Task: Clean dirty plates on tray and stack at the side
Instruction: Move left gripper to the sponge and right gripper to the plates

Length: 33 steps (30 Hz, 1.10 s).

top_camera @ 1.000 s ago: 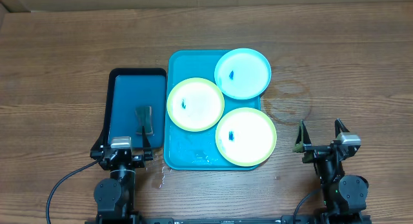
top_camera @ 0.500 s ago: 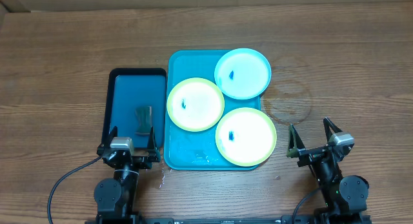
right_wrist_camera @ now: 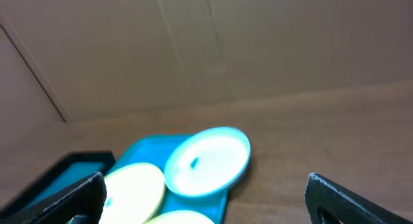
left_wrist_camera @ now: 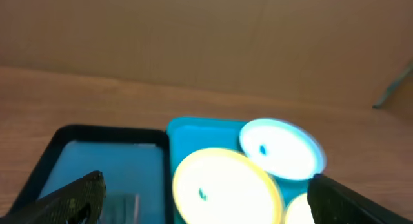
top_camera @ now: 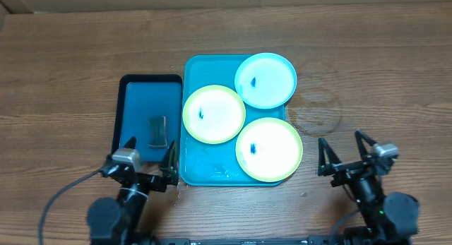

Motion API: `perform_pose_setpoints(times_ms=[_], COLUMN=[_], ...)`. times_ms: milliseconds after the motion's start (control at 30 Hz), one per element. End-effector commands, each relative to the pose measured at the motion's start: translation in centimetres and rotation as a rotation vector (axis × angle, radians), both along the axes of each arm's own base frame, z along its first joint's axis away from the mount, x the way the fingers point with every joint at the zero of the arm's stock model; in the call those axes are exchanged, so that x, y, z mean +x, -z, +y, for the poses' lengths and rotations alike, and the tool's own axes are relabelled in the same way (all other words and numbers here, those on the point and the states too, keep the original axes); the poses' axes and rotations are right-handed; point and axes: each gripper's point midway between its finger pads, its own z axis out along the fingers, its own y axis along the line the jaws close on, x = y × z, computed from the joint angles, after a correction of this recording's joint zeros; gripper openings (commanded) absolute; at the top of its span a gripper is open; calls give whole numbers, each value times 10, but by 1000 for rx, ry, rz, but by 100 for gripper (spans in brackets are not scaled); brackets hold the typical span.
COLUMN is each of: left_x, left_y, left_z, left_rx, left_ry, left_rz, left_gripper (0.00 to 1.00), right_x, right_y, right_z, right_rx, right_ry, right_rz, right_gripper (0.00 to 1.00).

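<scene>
left gripper point(top_camera: 150, 149), right gripper point(top_camera: 341, 147) slightly off earlier spots, jaws wide, empty

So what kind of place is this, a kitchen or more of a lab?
Probably a robot test bench, not a kitchen: a wood-grain table, what looks like a cardboard backdrop, and the left gripper and right gripper facing plastic plates on a turquoise tray.
</scene>
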Motion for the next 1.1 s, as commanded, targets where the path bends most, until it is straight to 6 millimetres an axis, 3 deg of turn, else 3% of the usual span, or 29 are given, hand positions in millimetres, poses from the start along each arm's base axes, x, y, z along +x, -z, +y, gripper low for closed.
perform_pose_setpoints(times_ms=[0,233,433,567,800,833,867,900,933,967,1067], left_x=[-4,10,29,42,48,49,51,54,55,57,62], left_y=[-42,-83,-91,-76,-22,-15,-11,-6,-2,1,12], left_z=[-7,-9,-9,-9,-1,2,4,5,5,5,5], left_rx=[-25,57,101,91,106,115,121,124,123,122,118], left_ry=[35,74,106,115,90,79,70,66,68,68,69], left_rz=[20,268,530,676,938,967,985,1004,1017,1032,1073], left_gripper=[100,100,100,100,100,95,75,33,11,4,4], right_x=[-3,11,39,56,73,75,77,80,83,84,93], right_y=[-44,-87,-89,-79,-47,-43,-38,-33,-28,-23,-3], right_z=[-1,9,26,52,96,100,104,106,107,108,107], right_rx=[8,-8,-8,38,185,204,222,234,243,249,243], right_ry=[6,-42,-121,-261,-531,-558,-580,-592,-588,-587,-508], right_rz=[-12,197,464,629,822,845,866,886,909,928,996], right_gripper=[100,100,100,100,100,100,100,86,72,56,28])
